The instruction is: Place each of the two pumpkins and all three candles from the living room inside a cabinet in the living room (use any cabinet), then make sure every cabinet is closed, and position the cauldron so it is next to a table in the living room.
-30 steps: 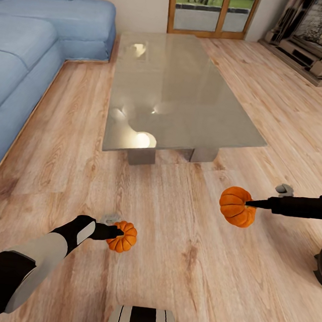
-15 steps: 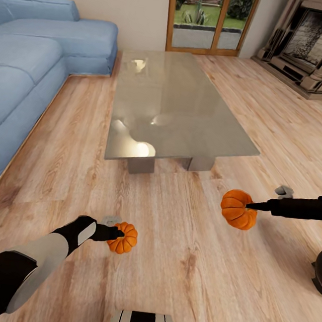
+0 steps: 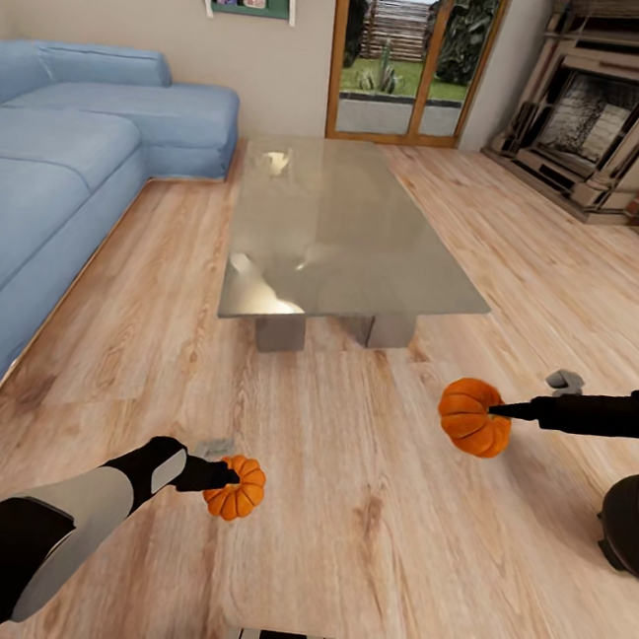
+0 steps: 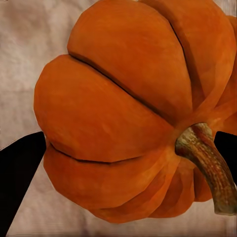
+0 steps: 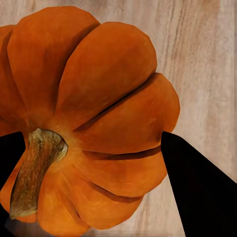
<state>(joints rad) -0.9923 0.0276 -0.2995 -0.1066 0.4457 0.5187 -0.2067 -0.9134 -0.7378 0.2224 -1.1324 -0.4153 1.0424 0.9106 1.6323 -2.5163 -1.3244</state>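
Note:
My left gripper (image 3: pixel 225 477) is shut on a small orange ribbed pumpkin (image 3: pixel 237 488), held just above the wood floor at the lower left. Up close, this pumpkin (image 4: pixel 118 113) sits between dark fingers (image 4: pixel 17 173). To the right, my right gripper (image 3: pixel 496 410) is shut on the other pumpkin (image 3: pixel 471 416), held higher; that pumpkin (image 5: pixel 98 118) shows its stem beside a black finger (image 5: pixel 197 187). The glass-topped table (image 3: pixel 366 255) stands ahead of both arms. A round black cauldron (image 3: pixel 631 519) sits on the floor at the right edge, partly cut off. The candles and the cabinet are out of view.
A blue sofa (image 3: pixel 48 179) runs along the left. A glass door (image 3: pixel 414 57) is in the far wall and a stone fireplace (image 3: pixel 590 122) stands at the far right. Wood floor (image 3: pixel 356 522) lies open between my arms and the table.
The head camera has tilted up, so the table sits lower in the picture and more wall, door and fireplace show. Both grippers still hold their pumpkins in about the same places.

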